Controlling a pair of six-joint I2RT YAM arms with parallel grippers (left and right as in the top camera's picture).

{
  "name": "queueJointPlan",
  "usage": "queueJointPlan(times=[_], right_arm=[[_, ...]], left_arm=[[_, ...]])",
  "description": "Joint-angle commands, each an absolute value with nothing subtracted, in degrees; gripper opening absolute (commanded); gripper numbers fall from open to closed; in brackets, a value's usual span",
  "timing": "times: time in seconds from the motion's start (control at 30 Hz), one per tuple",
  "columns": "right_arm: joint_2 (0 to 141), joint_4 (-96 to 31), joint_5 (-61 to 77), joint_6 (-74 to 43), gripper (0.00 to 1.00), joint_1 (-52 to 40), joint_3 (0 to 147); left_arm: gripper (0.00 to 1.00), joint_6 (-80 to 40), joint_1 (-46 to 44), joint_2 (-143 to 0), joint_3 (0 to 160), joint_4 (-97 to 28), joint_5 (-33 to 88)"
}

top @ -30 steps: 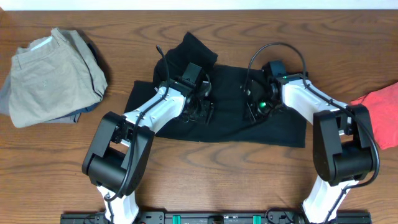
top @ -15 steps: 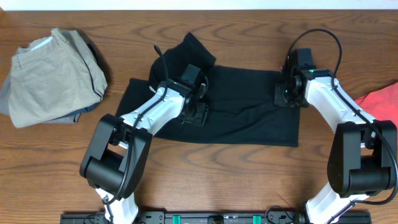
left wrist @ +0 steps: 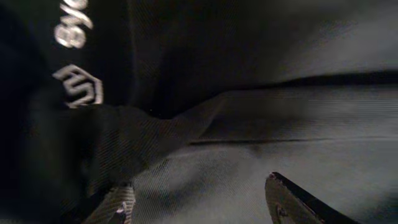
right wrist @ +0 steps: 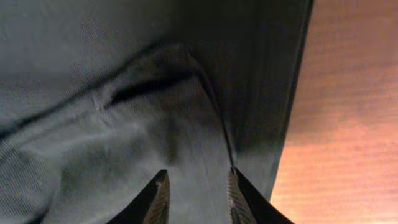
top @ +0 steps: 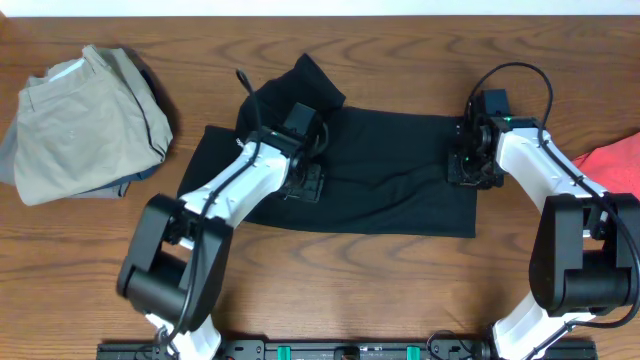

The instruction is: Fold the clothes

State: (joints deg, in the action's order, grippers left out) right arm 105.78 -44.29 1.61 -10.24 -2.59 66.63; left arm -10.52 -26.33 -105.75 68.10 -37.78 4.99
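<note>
Table (top: pixel 330 270): wood, bears all items.
T-shirt (top: pixel 400 175): black, at centre, spread left to right, sleeve jutting toward far side, body ridged. Judged light, limp, not slippery; will sag and drag. Best hold: corners or hem edge, pinching both layers.
Trousers (top: pixel 80 120): far left, well apart.
Red cloth (top: pixel 615 165): right edge, apart.
My left gripper (top: pixel 300 185): over shirt's left part, fingers wide, nothing between.
My right gripper (top: pixel 472 170): at shirt's right edge, fingers narrowly parted, no grip seen.
Logo prints (left wrist: pixel 78 87): small, white.
</note>
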Motion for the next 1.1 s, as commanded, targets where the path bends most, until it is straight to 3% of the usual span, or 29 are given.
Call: queueJointPlan(times=[0.0,0.2,0.47,0.8,0.93,1.07], right_arm=[[105.1,-42.3,2.0,-10.3,0.34,-2.2,66.3],[105.1,-40.2,2.5,-10.7,0.43,-2.5,66.3],[105.1,-39.8,3.5,-10.7,0.42,-2.7,66.3],[105.1,-39.5,3.3,-10.7,0.38,-2.6,66.3],[105.1,-39.5,3.3,-10.7,0.36,-2.6,66.2],[105.1,-39.5,3.2,-10.7,0.34,-2.6,66.2]], left_arm=[[0.69,-11.3,-25.5,-99.9,67.9,-37.6,2.3],[0.74,-15.2,-21.7,-96.6,67.8,-37.7,-1.1],[0.75,-20.3,-15.4,-100.7,67.7,-37.7,1.3],[0.74,-23.1,-14.6,-105.4,67.7,-39.2,7.9],[0.59,-23.1,-14.6,-105.8,67.7,-39.2,9.0],[0.24,-23.0,-14.6,-105.8,67.7,-37.8,8.8]])
